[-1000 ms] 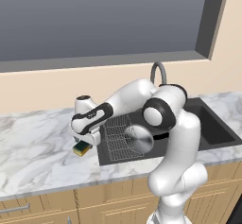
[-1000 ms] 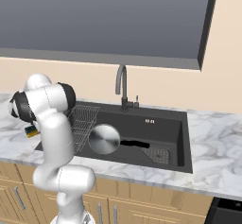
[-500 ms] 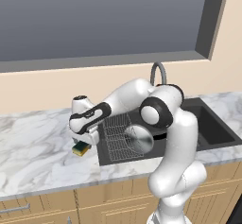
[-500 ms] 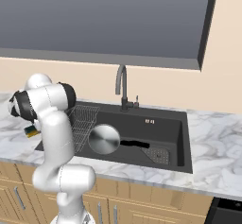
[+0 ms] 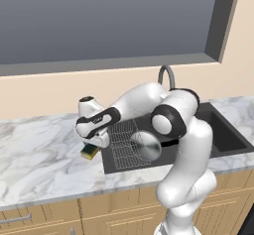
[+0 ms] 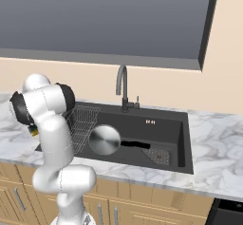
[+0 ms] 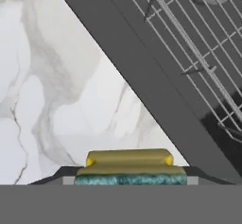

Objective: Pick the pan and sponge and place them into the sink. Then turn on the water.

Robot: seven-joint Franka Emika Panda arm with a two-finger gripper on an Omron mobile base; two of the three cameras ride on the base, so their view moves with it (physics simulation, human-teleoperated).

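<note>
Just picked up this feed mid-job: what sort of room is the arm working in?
A rendered home kitchen, by the look of it: a marble counter holds a dark recessed sink with a gooseneck faucet, wooden cabinets run beneath, and a window sits above.

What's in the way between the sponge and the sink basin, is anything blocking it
Nothing visible blocks it. The sponge is held in the pincer just above the marble counter, right beside the sink. The wire rack and the pan fill the near end; the far part looks open.
</note>
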